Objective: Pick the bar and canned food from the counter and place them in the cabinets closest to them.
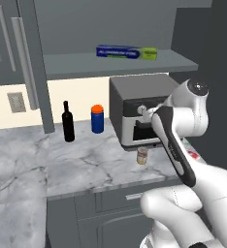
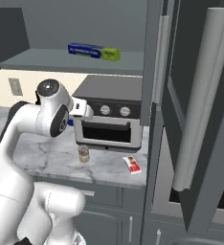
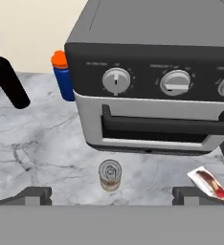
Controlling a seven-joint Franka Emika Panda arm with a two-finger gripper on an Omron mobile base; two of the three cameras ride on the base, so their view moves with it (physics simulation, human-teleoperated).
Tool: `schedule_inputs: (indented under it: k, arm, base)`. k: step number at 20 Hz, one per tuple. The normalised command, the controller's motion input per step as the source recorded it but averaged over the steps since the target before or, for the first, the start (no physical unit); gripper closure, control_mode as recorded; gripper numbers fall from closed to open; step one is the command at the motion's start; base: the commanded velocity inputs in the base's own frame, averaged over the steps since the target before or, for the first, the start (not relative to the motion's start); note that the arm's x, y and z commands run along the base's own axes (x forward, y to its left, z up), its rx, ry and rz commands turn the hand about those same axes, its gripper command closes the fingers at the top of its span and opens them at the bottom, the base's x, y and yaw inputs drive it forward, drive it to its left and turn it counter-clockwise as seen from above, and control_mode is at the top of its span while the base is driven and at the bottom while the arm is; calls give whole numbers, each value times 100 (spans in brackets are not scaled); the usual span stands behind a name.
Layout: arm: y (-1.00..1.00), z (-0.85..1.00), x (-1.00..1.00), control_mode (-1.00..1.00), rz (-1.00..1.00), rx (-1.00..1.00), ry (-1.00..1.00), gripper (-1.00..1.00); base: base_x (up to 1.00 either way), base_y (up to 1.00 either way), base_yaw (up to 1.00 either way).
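The two-finger gripper (image 3: 112, 195) stands spread wide and empty at the bottom of the hand view. Just above it, at lower centre, the small metal can (image 3: 109, 175) sits upright on the grey-veined marble counter (image 3: 32, 148); the red-and-white wrapped bar (image 3: 207, 183) lies at lower right. Behind both stands the grey toaster oven (image 3: 152, 86).

Counter (image 1: 86, 164): we find the toaster oven (image 1: 135, 114) standing on it, at the back.
Canned food (image 3: 109, 174): on the counter, just before the oven.
Bar (image 3: 207, 184): right of the can.
Bottle (image 1: 68, 123), cylinder (image 1: 97, 119): left of the oven.
Box (image 1: 126, 52): on the cabinet shelf (image 1: 76, 65) above.
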Motion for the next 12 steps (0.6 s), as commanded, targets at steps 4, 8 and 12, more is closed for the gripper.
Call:
schedule_inputs:
  k: [4,8,12]
  arm:
    - [0,-25,0,-100,0,0,-11,-100]
    - [0,-39,0,-100,0,0,-9,-100]
    - [-2,-43,0,-100,0,0,-7,-100]
  base:
    - [0,0,0]
    - [0,0,0]
    - [0,0,0]
